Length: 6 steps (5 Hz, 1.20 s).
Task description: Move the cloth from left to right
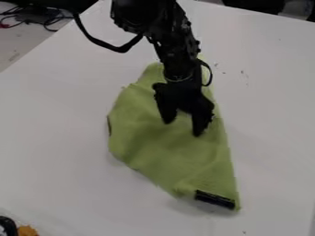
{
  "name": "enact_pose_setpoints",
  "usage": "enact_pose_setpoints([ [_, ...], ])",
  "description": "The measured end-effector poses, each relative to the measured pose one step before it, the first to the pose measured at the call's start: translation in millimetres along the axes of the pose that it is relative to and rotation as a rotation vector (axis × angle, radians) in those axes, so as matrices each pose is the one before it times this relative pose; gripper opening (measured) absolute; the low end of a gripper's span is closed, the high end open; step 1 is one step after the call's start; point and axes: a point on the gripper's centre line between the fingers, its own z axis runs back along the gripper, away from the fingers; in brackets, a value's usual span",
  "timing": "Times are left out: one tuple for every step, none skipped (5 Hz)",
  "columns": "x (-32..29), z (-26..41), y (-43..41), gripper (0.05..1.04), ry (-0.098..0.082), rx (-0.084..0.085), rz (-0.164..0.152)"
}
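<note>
The black, two-finger gripper is resting spread on the rumpled green cloth, which is lying well inside the flat white table's left edge, seemingly being pressed and slid across the table by the fingers, with no pinched fold needed.

- A matt, soft textile surface is being shown by the cloth, its smoothness being broken by shallow creases.
- A smooth finish is being presented by the dark strip at the cloth's edge.
- A smooth, hard face with a faint sheen is being displayed by the worktop.
- A rough, knobbly outline is being given to the arm by small hard parts.
- A dull, matt finish is being shown by the claw.
- A smooth, rubber-like coat is being worn by the cable.
</note>
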Motion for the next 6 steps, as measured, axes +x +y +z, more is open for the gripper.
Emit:
enact_pose_setpoints([
  [-2.6,-2.74,-26.35,1.0,-0.0131,-0.0291,0.1118],
  [-4.39,-2.76,-19.01,1.0,0.011,-0.0085,0.0749],
  [-5.24,-2.09,-13.35,1.0,0.0102,-0.004,-0.0062],
  [-4.52,0.03,3.22,0.999,0.028,0.0227,-0.0284],
  [-6.46,3.15,8.3,0.999,0.0476,0.0278,-0.0657],
  [-14.16,7.36,14.76,0.998,0.0678,0.0362,-0.0104],
])
